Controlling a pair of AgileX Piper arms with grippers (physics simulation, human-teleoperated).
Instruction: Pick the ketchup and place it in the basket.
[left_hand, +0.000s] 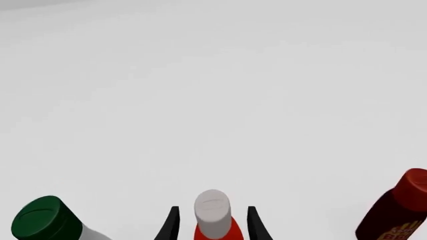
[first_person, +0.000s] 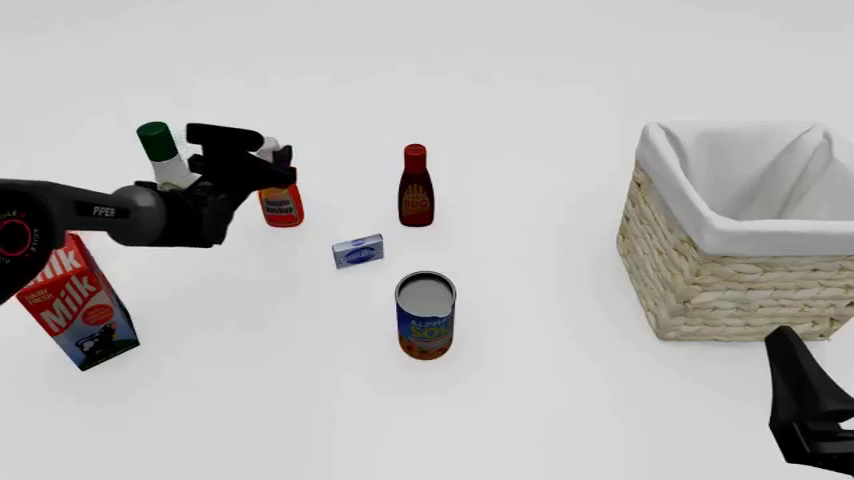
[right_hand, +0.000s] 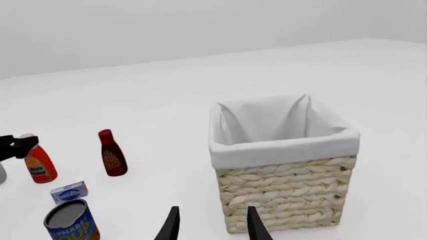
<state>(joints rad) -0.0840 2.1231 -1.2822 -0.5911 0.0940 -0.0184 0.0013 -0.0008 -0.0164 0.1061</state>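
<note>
Both my claws spread: left claw (first_person: 267, 160) straddling upright ketchup (first_person: 280, 205), fingers apart from it; right claw (right_hand: 212, 225) near basket (first_person: 741, 265).

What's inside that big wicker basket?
Only white cloth lining shows inside the basket; nothing visible lies in it. Its near wall hides the bottom, so that part cannot be checked. The ketchup stands outside.

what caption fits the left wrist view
Left end effector open around the ketchup neck, green-capped bottle and dark sauce bottle flanking.

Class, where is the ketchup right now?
In the front view the ketchup stands upright at far left, between the left gripper fingers, with the green-capped bottle to its left.
</note>
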